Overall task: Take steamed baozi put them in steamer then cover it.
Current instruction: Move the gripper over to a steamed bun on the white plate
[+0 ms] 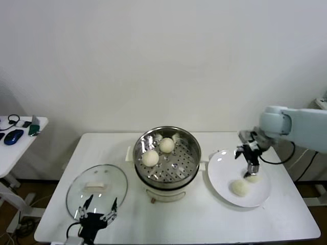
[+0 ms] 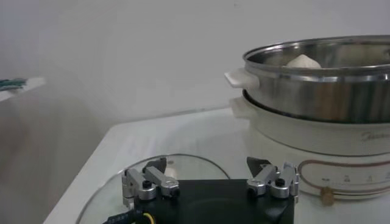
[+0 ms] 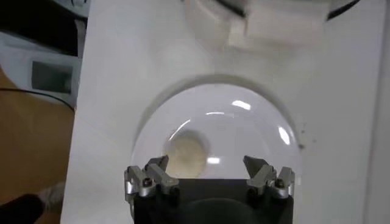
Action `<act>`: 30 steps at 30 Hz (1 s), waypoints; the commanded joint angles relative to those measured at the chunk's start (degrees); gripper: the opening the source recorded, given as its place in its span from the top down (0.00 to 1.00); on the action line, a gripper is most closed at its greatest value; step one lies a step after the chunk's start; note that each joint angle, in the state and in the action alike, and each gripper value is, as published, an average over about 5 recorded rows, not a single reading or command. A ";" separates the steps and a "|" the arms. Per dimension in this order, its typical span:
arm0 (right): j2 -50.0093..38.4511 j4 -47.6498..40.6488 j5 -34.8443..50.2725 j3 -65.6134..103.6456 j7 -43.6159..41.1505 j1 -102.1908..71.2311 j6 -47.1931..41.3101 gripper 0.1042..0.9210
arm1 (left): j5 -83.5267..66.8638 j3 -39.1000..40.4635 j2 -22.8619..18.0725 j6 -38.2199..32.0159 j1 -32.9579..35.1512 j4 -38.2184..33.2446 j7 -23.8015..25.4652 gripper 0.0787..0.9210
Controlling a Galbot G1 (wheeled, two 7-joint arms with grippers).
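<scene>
The steamer (image 1: 166,171) stands mid-table with two steamed baozi (image 1: 150,157) (image 1: 166,145) on its perforated tray. Two more baozi (image 1: 239,187) (image 1: 254,178) lie on the white plate (image 1: 224,166) to its right. My right gripper (image 1: 251,172) hangs open well above the plate, over the farther bun. In the right wrist view one baozi (image 3: 186,152) lies on the plate (image 3: 244,131), off toward one finger of that gripper (image 3: 206,162). The cover (image 1: 97,188) lies flat left of the steamer. My left gripper (image 1: 97,213) waits open at its near edge, holding nothing; its wrist view shows the gripper (image 2: 208,164), the cover (image 2: 186,165) and the steamer (image 2: 317,91).
A small side table (image 1: 20,145) at the far left carries a mouse and other small items. The table's front edge runs just below the left gripper. A cable trails off the right arm beyond the table's right edge.
</scene>
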 commanded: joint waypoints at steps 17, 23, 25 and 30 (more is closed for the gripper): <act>-0.58 -7.19 -10.46 16.96 6.60 -24.33 -3.43 0.15 | 0.11 0.05 -0.04 -0.01 -0.09 0.57 -0.01 0.12; -0.61 -6.86 -10.01 16.94 5.65 -23.23 -3.14 0.26 | 0.18 0.14 -0.20 0.10 -0.22 0.28 -0.01 0.12; -0.79 -6.27 -9.61 16.22 4.86 -21.81 -2.73 0.30 | 0.19 0.08 -0.24 0.09 -0.13 0.15 -0.02 0.12; 0.05 -4.69 -8.76 9.81 0.87 -10.00 1.69 0.35 | 0.34 -0.13 -0.25 0.10 0.16 -0.13 -0.03 0.12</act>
